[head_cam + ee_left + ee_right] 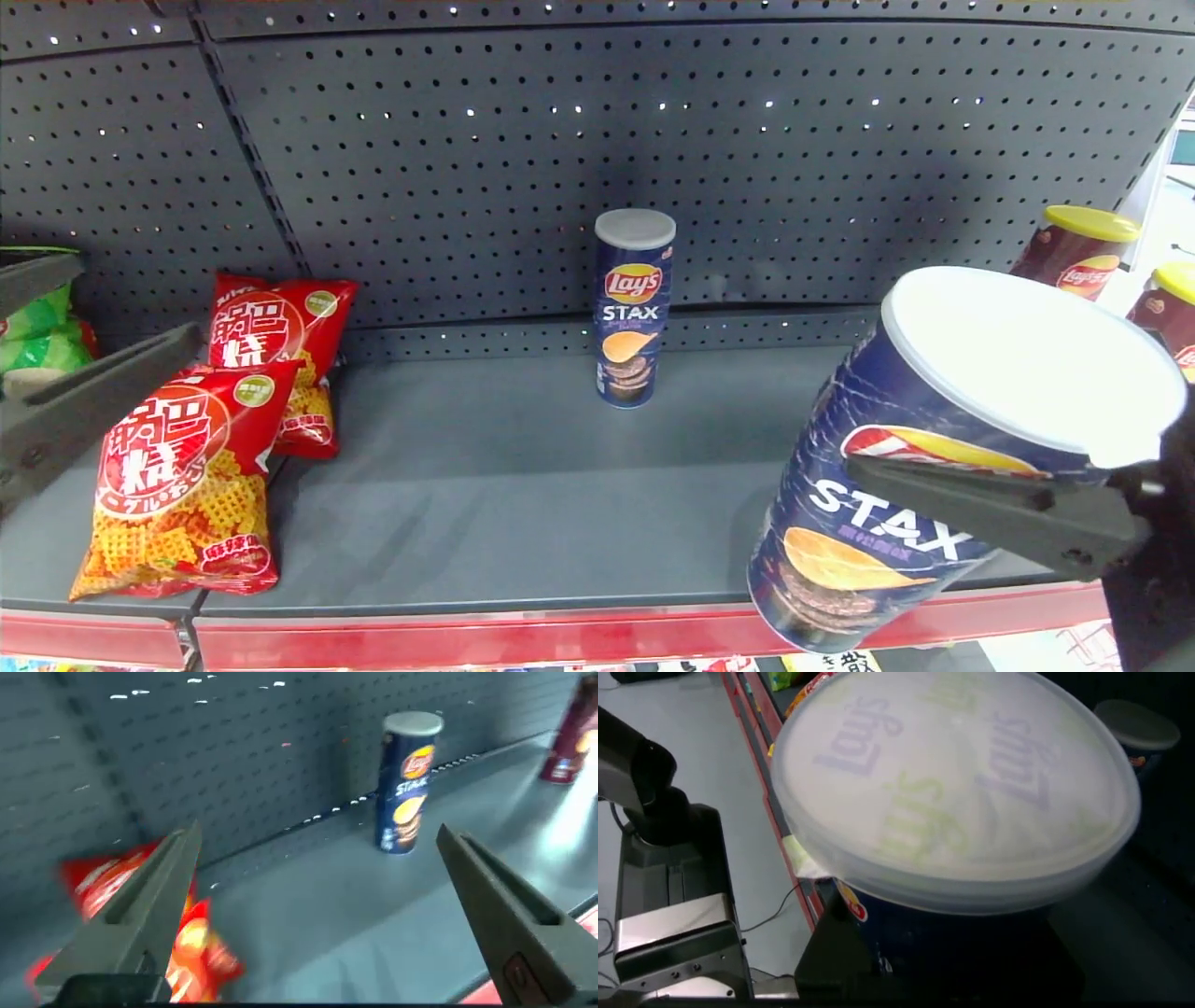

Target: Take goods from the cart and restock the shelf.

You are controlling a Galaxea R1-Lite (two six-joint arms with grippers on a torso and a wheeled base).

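Fingers (990, 509) of the right end effector (896, 439) are clamped around a blue chips can (868, 532), gripping it just under its white lid (957, 784). From where I stand, the can hangs tilted at the right front of the shelf (485, 476), its lid leaning toward the right and its base down at the red front rail (560, 635). Over on the left, the left end effector (140, 299) is spread wide with nothing in it, poised near the shelf's left end close to two red snack bags. One snack bag (182, 485) lies near the front edge and the other (280, 345) sits behind it, the two overlapping. A green bag (37, 327) sits at the far left. A second blue can (634, 308) stands upright well back on the shelf, close to the perforated back panel (560, 140) and well apart from the held one. Two maroon cans with yellow lids (1074, 247) stand at the far right.
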